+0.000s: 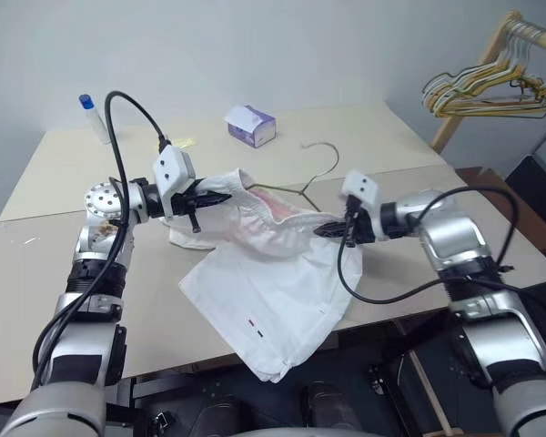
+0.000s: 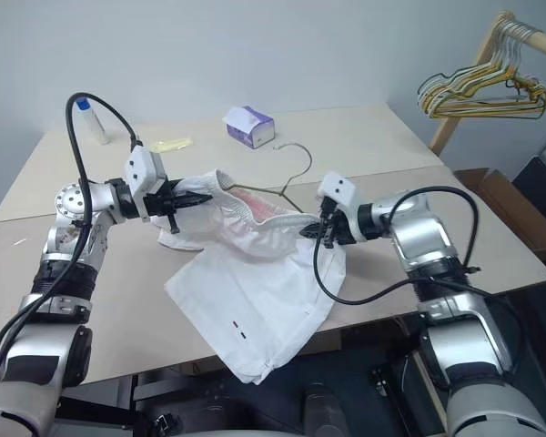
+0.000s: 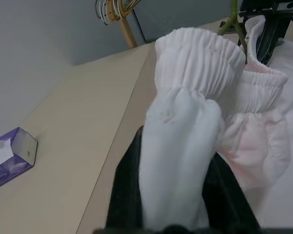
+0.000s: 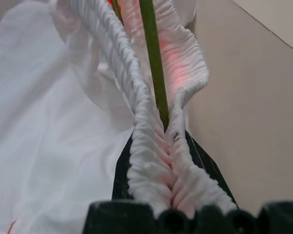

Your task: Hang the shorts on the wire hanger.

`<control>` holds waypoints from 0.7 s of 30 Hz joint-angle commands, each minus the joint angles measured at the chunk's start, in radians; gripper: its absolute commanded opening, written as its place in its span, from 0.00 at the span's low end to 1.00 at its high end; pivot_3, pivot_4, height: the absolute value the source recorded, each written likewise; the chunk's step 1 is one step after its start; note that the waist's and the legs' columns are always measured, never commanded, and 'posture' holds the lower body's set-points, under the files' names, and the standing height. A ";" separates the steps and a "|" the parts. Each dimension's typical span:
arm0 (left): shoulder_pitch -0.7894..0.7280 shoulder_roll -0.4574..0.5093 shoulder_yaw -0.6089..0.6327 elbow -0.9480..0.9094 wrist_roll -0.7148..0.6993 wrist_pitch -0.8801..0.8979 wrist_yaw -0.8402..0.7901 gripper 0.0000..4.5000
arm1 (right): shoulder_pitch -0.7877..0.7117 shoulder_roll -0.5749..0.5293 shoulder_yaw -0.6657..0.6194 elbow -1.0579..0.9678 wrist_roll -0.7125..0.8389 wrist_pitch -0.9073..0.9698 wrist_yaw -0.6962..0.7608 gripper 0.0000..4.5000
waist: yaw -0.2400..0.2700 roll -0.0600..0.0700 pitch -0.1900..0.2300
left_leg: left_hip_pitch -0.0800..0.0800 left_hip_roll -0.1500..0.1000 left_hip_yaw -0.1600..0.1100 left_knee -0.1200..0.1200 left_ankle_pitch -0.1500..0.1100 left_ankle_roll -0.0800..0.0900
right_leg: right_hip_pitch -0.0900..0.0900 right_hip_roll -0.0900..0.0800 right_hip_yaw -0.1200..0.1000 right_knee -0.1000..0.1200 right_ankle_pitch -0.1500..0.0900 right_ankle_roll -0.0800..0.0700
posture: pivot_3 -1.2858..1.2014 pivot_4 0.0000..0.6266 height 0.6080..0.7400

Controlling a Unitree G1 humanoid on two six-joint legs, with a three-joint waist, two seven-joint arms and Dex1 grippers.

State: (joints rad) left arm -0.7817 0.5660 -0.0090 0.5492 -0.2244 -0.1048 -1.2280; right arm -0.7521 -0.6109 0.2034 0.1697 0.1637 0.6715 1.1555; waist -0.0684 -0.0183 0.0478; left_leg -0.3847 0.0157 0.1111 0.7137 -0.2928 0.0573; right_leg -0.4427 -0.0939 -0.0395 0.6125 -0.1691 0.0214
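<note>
White cloth, the shorts (image 1: 264, 273), hangs stretched between my two hands, its waistband running side to side above the worktop (image 1: 36, 264) and the legs trailing down over the near edge. My right hand (image 2: 315, 230) is clamped on the waistband with the wire hanger (image 4: 154, 58) pinched in the same fold, its hook lying away toward the far side. My left hand (image 1: 220, 197) has cloth between its fingers; I cannot tell how firmly.
</note>
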 commanded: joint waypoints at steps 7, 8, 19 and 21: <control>-0.105 0.021 0.042 0.087 0.006 -0.100 0.025 0.91 | 0.184 -0.157 -0.194 -0.379 0.138 0.316 -0.120 0.01 | -0.001 0.000 0.000 | 0.000 0.000 0.000 0.000 -0.001 0.002 | 0.000 -0.001 0.000 -0.002 0.000 0.000 | 0.47 0.00 1.00; -0.114 0.022 0.044 0.096 0.011 -0.105 0.037 0.99 | 0.214 -0.163 -0.216 -0.411 0.150 0.348 -0.140 0.01 | -0.001 0.000 0.000 | 0.000 0.000 0.000 0.000 -0.002 0.003 | 0.000 -0.001 0.000 -0.002 0.000 0.000 | 0.47 0.00 1.00; -0.079 -0.014 0.101 -0.255 -0.258 0.235 0.006 0.99 | 0.396 -0.074 -0.737 -0.669 0.228 0.896 -0.439 0.01 | -0.001 0.001 -0.001 | 0.000 0.000 -0.001 0.001 -0.003 0.005 | 0.000 -0.002 0.001 -0.002 0.000 0.000 | 0.45 0.00 1.00; -0.073 -0.037 0.108 -0.324 -0.300 0.294 0.036 0.99 | 0.419 -0.064 -0.812 -0.692 0.226 0.938 -0.490 0.01 | -0.001 0.002 -0.002 | 0.001 0.000 -0.001 0.001 -0.004 0.006 | 0.001 -0.002 0.001 -0.002 0.000 0.000 | 0.45 0.00 1.00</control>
State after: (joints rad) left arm -0.8488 0.5384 0.0773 0.2939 -0.4773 0.1421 -1.2177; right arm -0.3335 -0.6764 -0.5287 -0.4762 0.3874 1.5711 0.7033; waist -0.0698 -0.0162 0.0455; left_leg -0.3829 0.0152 0.1100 0.7149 -0.2985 0.0666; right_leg -0.4408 -0.0959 -0.0386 0.6103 -0.1694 0.0218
